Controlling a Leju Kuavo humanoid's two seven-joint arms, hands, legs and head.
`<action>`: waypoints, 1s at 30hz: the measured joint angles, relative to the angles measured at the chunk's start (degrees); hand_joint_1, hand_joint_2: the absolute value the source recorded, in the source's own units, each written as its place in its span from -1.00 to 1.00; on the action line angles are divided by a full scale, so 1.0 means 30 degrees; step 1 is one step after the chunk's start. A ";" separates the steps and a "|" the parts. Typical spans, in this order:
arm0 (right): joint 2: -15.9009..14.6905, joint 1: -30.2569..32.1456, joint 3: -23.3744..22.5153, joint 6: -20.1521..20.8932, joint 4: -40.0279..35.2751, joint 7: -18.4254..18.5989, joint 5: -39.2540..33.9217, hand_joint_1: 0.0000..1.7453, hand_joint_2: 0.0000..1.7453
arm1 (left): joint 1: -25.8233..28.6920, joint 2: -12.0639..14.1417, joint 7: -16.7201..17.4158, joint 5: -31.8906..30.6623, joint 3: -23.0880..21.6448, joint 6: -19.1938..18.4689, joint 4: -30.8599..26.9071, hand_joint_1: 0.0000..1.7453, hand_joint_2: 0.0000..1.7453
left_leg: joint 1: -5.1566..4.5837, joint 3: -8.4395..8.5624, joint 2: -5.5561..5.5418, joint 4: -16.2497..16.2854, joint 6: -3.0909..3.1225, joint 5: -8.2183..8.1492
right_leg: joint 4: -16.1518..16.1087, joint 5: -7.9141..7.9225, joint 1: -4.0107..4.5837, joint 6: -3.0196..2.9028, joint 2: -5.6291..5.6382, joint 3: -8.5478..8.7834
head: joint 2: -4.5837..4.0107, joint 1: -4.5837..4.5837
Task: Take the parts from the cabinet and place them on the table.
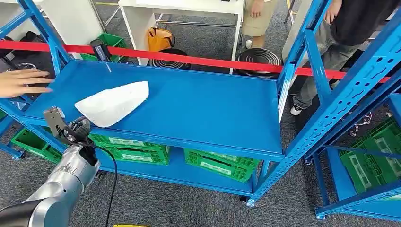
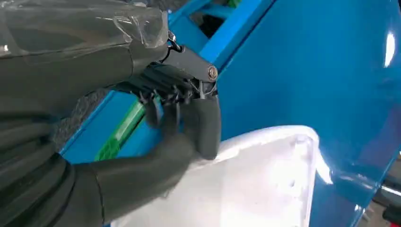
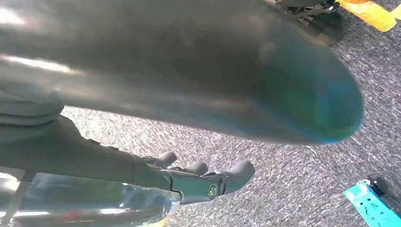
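A white, shell-shaped part (image 1: pixel 113 103) lies on the left of the blue cabinet shelf (image 1: pixel 203 104). My left hand (image 1: pixel 78 130) is at the shelf's front edge, against the part's near end. In the left wrist view my left hand (image 2: pixel 184 118) has its thumb (image 2: pixel 205 130) laid over the rim of the white part (image 2: pixel 255 184). Its dark fingers curl close beside the thumb. The part still rests on the shelf. My right hand (image 3: pixel 203 177) hangs over the grey carpet with its fingers apart and nothing in them.
A person's hand (image 1: pixel 21 82) reaches onto the shelf at the far left. Red tape (image 1: pixel 189 57) runs behind the shelf, and two people stand beyond it. Green crates (image 1: pixel 220 165) fill the lower shelf. Blue uprights (image 1: pixel 326 94) frame the right side.
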 joint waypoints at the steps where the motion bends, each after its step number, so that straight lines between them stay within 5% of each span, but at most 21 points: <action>1: -0.0014 -0.0002 0.0015 0.0000 -0.0021 0.0000 0.0000 -1.00 -1.00 | 0.0002 -0.0007 0.0051 0.0072 -0.0007 -0.0087 0.0000 1.00 1.00 | 0.0000 0.0000 0.0010 0.0000 0.0000 -0.0001 | 0.0000 0.0001 -0.0001 -0.0001 0.0011 -0.0001 | 0.0000 0.0000; 29: -0.0167 0.0022 0.0364 -0.0015 -0.0146 -0.0015 -0.0175 -1.00 -1.00 | 0.0002 0.0000 0.0066 0.0626 -0.0029 -0.0095 0.0000 0.98 1.00 | 0.0000 0.0000 0.0098 -0.0001 -0.0011 -0.0020 | 0.0000 0.0032 0.0005 -0.0048 0.0069 -0.0031 | 0.0000 0.0000; 30: -0.0167 0.0023 0.0371 -0.0058 -0.0153 -0.0015 -0.0218 -1.00 -1.00 | 0.0001 0.0000 0.0030 0.0633 -0.0051 -0.0051 0.0000 0.32 1.00 | -0.0001 0.0001 0.0098 -0.0001 -0.0011 -0.0020 | 0.0000 0.0032 0.0005 -0.0048 0.0069 -0.0031 | 0.0000 0.0000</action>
